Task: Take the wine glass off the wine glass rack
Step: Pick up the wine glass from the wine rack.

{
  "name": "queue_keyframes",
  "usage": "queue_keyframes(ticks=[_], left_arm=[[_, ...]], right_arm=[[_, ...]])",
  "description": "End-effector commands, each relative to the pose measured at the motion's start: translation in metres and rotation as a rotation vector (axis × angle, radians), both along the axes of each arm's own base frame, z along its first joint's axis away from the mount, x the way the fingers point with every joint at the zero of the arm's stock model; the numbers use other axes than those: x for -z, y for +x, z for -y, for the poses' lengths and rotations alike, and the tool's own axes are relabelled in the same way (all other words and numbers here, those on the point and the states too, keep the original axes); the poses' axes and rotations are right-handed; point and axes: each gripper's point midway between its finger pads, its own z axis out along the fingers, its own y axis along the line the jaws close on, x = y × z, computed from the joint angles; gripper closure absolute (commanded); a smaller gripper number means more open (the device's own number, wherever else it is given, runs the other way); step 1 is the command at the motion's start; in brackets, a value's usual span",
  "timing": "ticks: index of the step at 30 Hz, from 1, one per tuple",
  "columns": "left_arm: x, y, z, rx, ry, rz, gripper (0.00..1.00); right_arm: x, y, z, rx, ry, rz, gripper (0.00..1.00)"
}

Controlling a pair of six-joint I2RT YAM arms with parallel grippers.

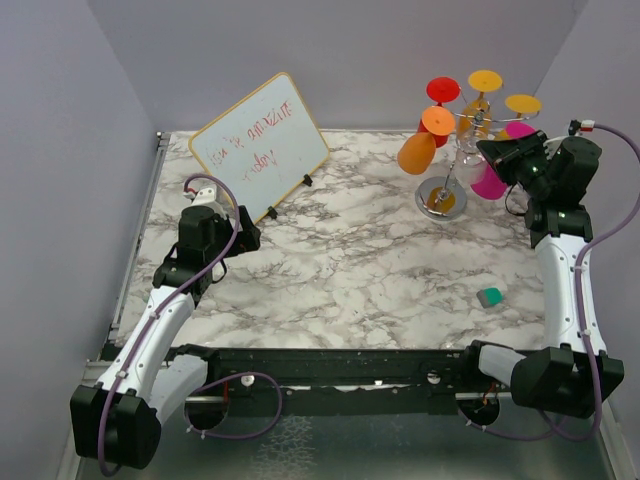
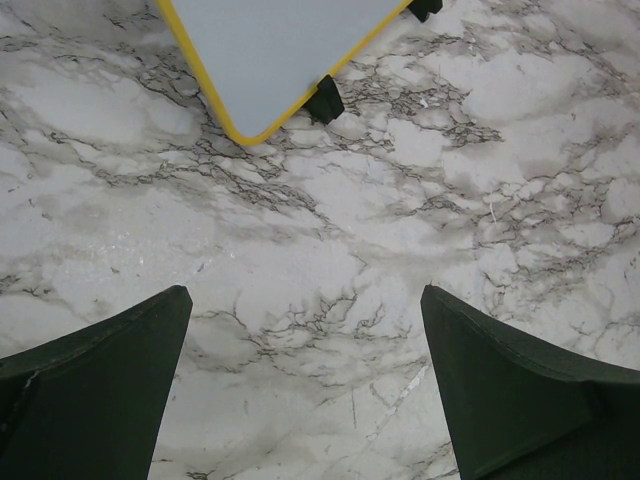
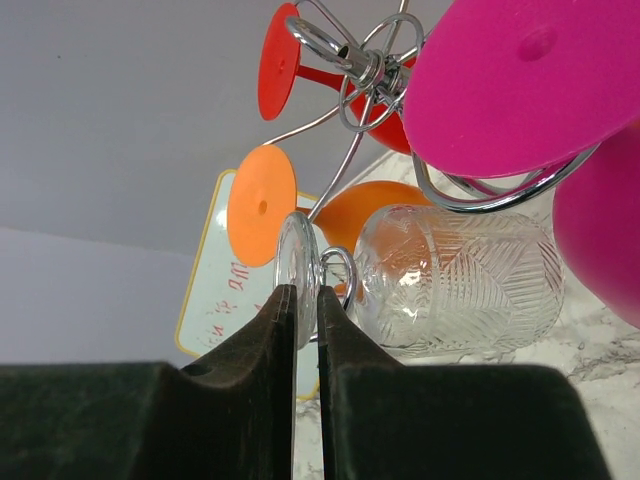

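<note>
The silver wire wine glass rack stands at the back right of the marble table, with red, orange, yellow and pink plastic glasses hanging from its curled arms. A clear patterned wine glass hangs upside down on the rack, and it also shows in the top view. My right gripper is shut on the thin edge of its round foot, which sits by a wire loop of the rack. In the top view my right gripper is at the rack's right side. My left gripper is open and empty above bare marble.
A yellow-framed whiteboard stands at the back left, just beyond my left gripper; its lower corner shows in the left wrist view. A small green block lies on the table near my right arm. A pink glass hangs close beside the clear one.
</note>
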Motion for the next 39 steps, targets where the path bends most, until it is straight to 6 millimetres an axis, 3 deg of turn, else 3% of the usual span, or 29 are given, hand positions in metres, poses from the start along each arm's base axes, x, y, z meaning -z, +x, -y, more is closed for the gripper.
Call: queue_keyframes(ticks=[1, 10, 21, 39], left_arm=[[-0.001, -0.002, 0.004, 0.020, -0.010, -0.013, 0.01], [0.000, -0.002, 0.005, 0.020, -0.009, -0.020, 0.01], [0.001, -0.002, 0.005, 0.021, -0.007, -0.025, 0.01], [0.003, -0.002, 0.006, 0.030, -0.011, -0.032, 0.01]], right_arm=[[-0.014, -0.008, -0.005, -0.028, 0.024, 0.028, 1.00], [-0.025, -0.010, -0.021, -0.100, 0.169, 0.059, 0.99], [-0.024, -0.015, -0.030, -0.151, 0.314, 0.073, 1.00], [-0.042, -0.010, -0.034, -0.186, 0.340, 0.107, 0.99]])
